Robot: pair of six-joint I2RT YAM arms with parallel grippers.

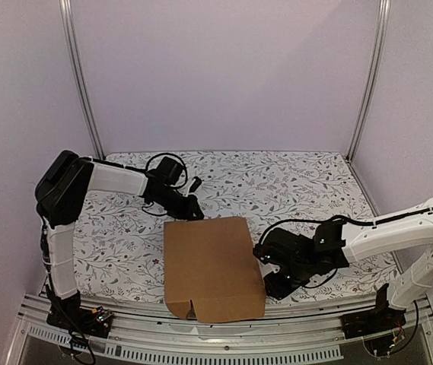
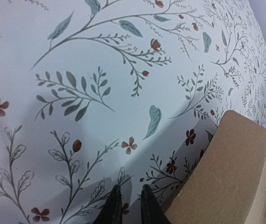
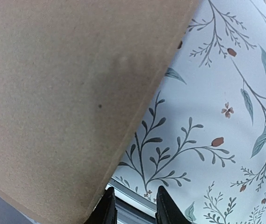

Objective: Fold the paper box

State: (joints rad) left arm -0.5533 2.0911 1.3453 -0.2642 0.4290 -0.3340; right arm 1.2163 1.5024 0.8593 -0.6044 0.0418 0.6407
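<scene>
Left claw (image 2: 130, 209): released; black fingers (image 2: 147, 205) narrowly parted, thin slit between, nothing in it.
Left claw position: tips low over the cloth, just beside the far edge of the box; contact with the cardboard not discernible.
Left claw, likely reason: parked at that edge to steady or press the fold (judgement only).
Right claw (image 3: 135, 210): released; fingers set wider, gap empty, only cloth and rail visible through it.
Right claw position: alongside the right edge of the box toward its near end; inner finger just beside the edge, touching or not cannot be told.
Right claw, likely reason: guards the side wall against springing out (judgement only).
Paper box (image 1: 214, 268): between the two claws, middle of the worktop, near edge reaching the rail; lying flat, closed up as a shallow rectangular mailer.
Box material: plain brown corrugated cardboard, matte, finely fibrous; faint dent and one dark speck on the top panel in the right wrist view.
Box shape: broad flat lid, creased edges slightly rounded, small notch at the near-left corner.
Task stage: folding judged nearly complete; seating of tabs not visible.
Cloth (image 1: 300, 190): smooth white worktop cover, printed sprigs, teal leaves, red-brown flowers.
Rail (image 1: 201, 334): slotted aluminium, near edge.
</scene>
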